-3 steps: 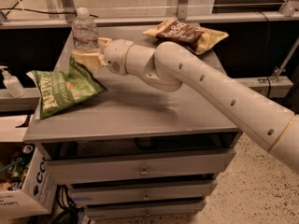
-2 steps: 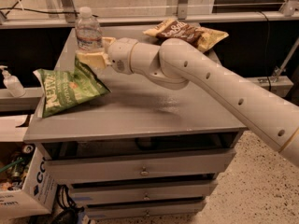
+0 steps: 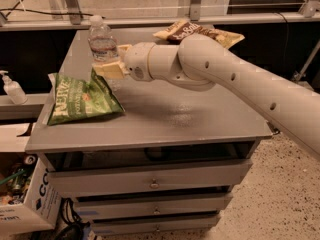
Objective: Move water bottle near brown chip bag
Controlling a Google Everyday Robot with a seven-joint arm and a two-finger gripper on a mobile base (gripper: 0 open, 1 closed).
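The gripper [image 3: 111,66] is at the foot of the water bottle [image 3: 102,39], which is upright. The jaws pinch the bottle. The brown chip bag [image 3: 186,31] lies well apart, to the right of the jaws and a little farther back. I judge the task is past its grasping step. The carry to the right is not yet done.

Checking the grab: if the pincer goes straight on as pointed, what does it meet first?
The water bottle, already held in the pincer beside the green bag.
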